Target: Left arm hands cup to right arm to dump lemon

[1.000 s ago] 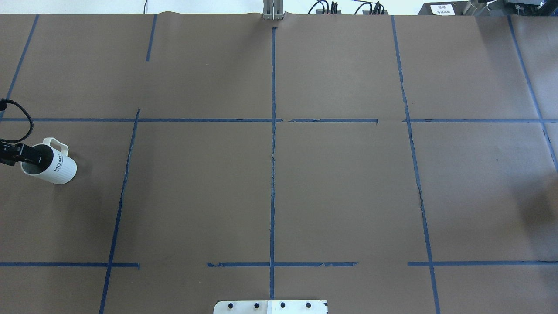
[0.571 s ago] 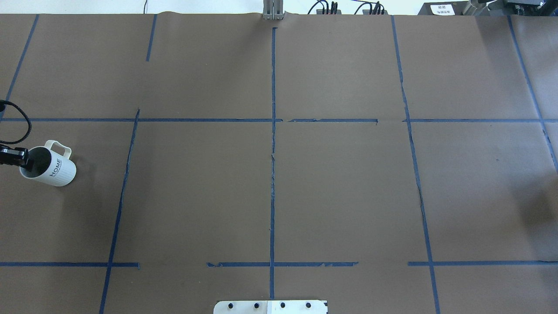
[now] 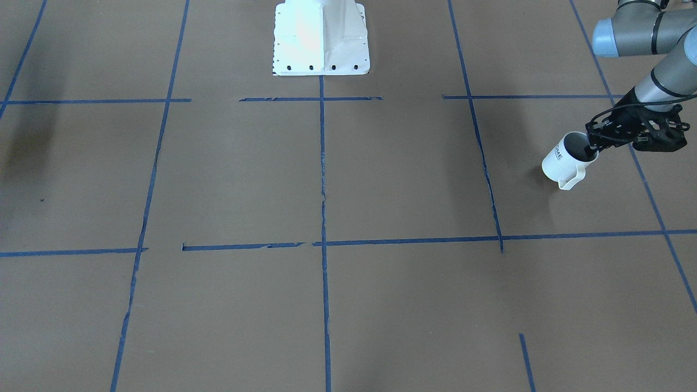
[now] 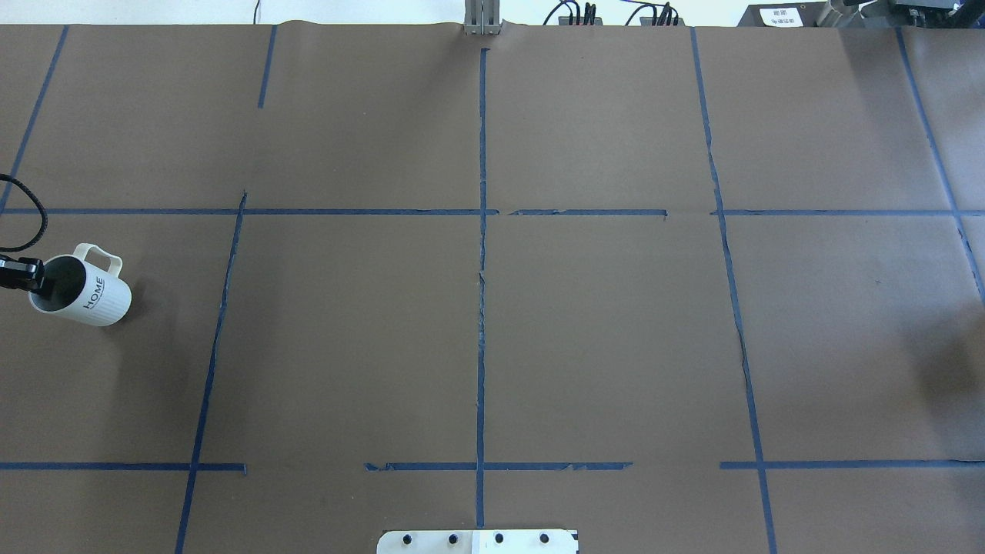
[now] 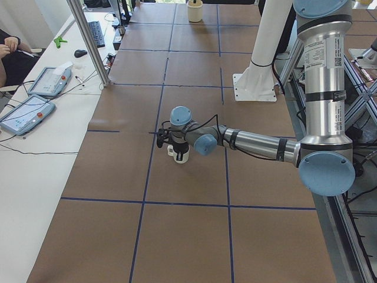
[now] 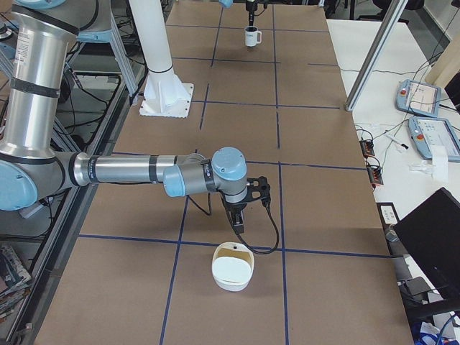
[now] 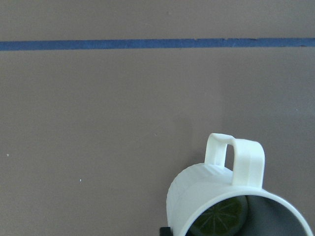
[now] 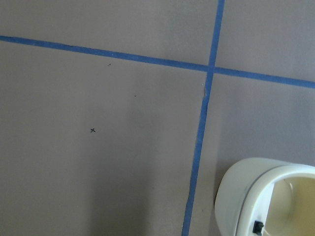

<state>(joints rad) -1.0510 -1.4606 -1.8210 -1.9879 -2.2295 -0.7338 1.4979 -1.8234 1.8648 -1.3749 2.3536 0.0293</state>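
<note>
The cup [image 4: 85, 296], a white mug with "HOME" on its side, stands at the table's far left; it also shows in the front view [image 3: 563, 160] and the left wrist view [image 7: 211, 191]. The lemon [image 7: 221, 216] lies inside it. My left gripper [image 4: 35, 281] grips the cup's rim on the side away from the table's middle, one finger inside and one outside, as the front view [image 3: 593, 146] shows. My right gripper [image 6: 239, 219] hangs over the table at the far right, just above a white bowl [image 6: 232, 267]. I cannot tell whether it is open or shut.
The white bowl also shows in the right wrist view [image 8: 256, 191], next to a blue tape line. The robot's white base [image 3: 321, 38] stands at the table's near edge. Blue tape lines grid the brown table cover [image 4: 600, 331].
My left gripper has closed on the cup's rim. The cup has shifted slightly left with it.
</note>
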